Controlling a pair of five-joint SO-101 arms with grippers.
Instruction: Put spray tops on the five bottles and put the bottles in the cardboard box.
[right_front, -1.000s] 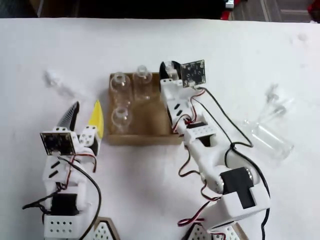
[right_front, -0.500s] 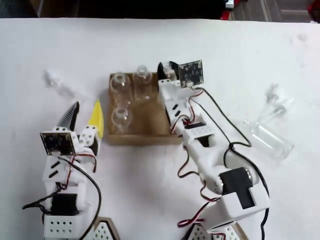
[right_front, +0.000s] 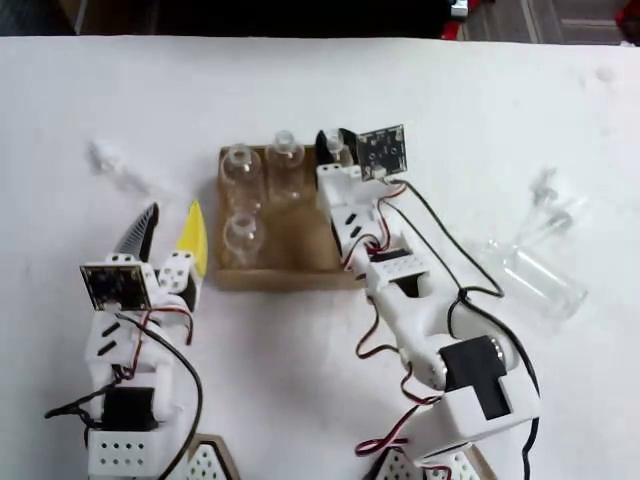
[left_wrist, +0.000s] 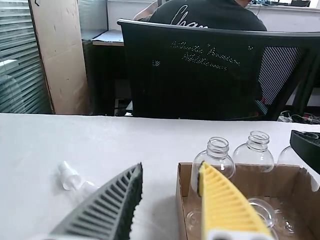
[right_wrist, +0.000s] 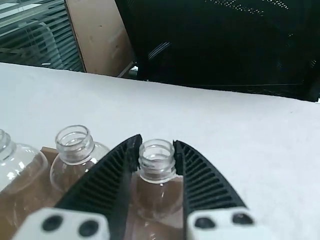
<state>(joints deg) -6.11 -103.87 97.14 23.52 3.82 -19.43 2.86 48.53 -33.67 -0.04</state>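
Note:
A cardboard box (right_front: 300, 262) sits mid-table with three clear open-necked bottles (right_front: 238, 165) (right_front: 285, 150) (right_front: 243, 235) standing in it. My right gripper (right_front: 335, 142) is over the box's far right corner, shut on the neck of a fourth clear bottle (right_wrist: 156, 159), which is upright with no spray top. A fifth bottle (right_front: 540, 275) lies on its side on the table to the right. My left gripper (right_front: 168, 232) stands open left of the box with nothing between its grey and yellow fingers (left_wrist: 225, 210). One spray top (right_front: 115, 165) lies far left.
More clear spray tops (right_front: 550, 200) lie beside the fallen bottle on the right. The white table (right_front: 300, 90) has free room behind the box and in front of it. Beyond the far table edge stands a black chair (left_wrist: 200, 65).
My right gripper, with the bottle in it, has edged slightly left and toward the near side of the box. The left arm has not moved.

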